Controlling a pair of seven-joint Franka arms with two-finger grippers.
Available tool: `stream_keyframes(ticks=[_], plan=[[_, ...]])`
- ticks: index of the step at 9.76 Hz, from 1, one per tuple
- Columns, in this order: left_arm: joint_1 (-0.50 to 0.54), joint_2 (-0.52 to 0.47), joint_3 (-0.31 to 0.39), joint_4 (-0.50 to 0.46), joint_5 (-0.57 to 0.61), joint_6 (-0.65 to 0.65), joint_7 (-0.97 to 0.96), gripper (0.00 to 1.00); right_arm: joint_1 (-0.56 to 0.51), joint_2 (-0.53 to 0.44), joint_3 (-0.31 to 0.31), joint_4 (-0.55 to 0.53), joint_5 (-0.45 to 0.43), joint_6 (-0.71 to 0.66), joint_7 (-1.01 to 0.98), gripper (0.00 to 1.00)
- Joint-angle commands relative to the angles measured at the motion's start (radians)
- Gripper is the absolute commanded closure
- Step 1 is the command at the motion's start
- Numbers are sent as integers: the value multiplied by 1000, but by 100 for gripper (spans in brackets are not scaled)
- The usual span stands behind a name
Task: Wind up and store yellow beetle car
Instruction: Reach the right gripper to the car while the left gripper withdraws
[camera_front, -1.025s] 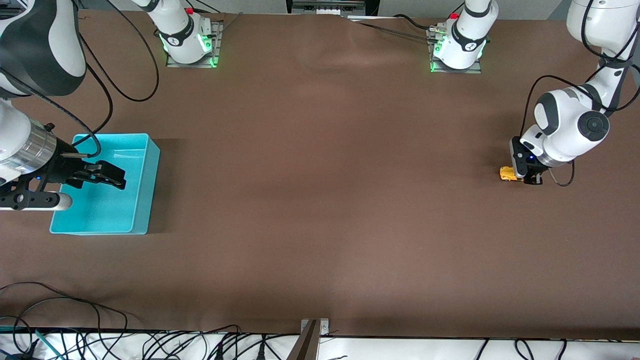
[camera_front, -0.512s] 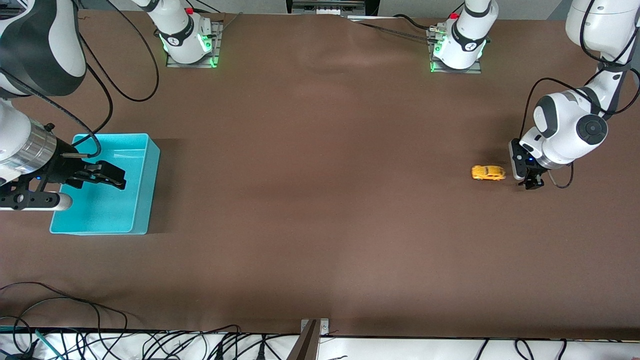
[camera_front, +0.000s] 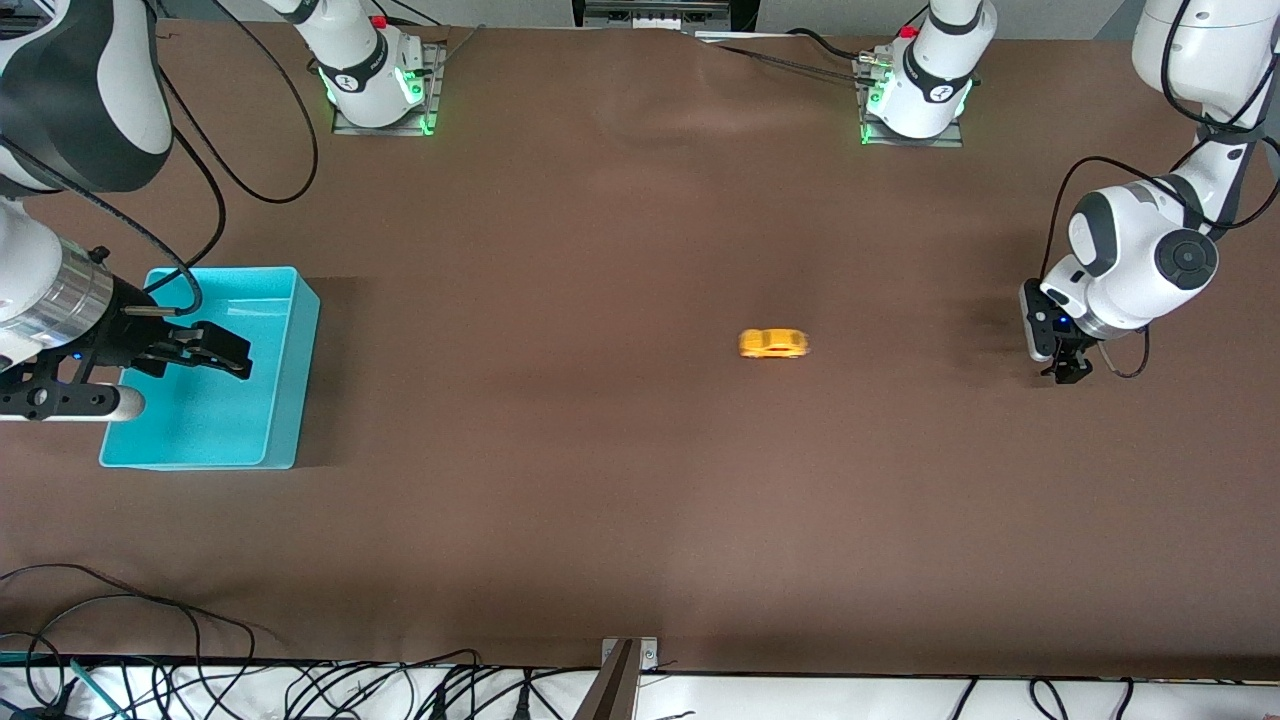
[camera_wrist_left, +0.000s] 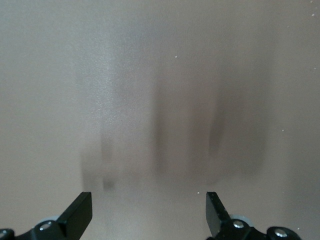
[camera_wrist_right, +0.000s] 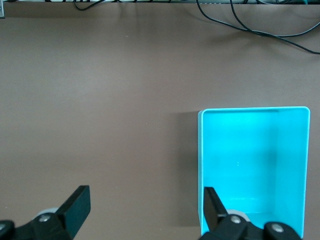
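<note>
Near the middle of the table, the yellow beetle car (camera_front: 773, 343) sits on the brown surface, free of both grippers and smeared along its length, which reads as rolling under its own spring toward the right arm's end. Judgement: wind-up and release look done; storing is not.

Left gripper (camera_front: 1064, 368) hangs low over the table at the left arm's end, well apart from the car. Jaws spread wide with nothing between them; the left wrist view shows only bare table between the fingertips (camera_wrist_left: 80, 212).

Right gripper (camera_front: 215, 358) hovers over the turquoise bin (camera_front: 290, 300) at the right arm's end, jaws wide apart and empty, waiting. The right wrist view shows the bin's floor bare: no car in it yet.

Remaining, as judged:
- car to come to rest, somewhere between mid-table and the bin
- a pick, likely by the right arm as the closer one
- drop into the bin

Risk: the car is much smaller than a gripper, so a grasp needs it stopped and squarely lined up.
</note>
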Motion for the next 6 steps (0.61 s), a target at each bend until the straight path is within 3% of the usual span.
stream_keyframes(ticks=[1, 3, 6], plan=[[6, -49, -2, 10, 3, -13, -34, 0, 6, -6, 6, -2, 4, 1, 7, 0], [6, -109, -2, 2, 6, -19, -32, 0, 7, -9, 9, 0, 4, -5, -1, 0], [-5, -261, -2, 1, 5, -134, -31, 0, 7, -18, 9, 0, 32, -10, 2, 0]])
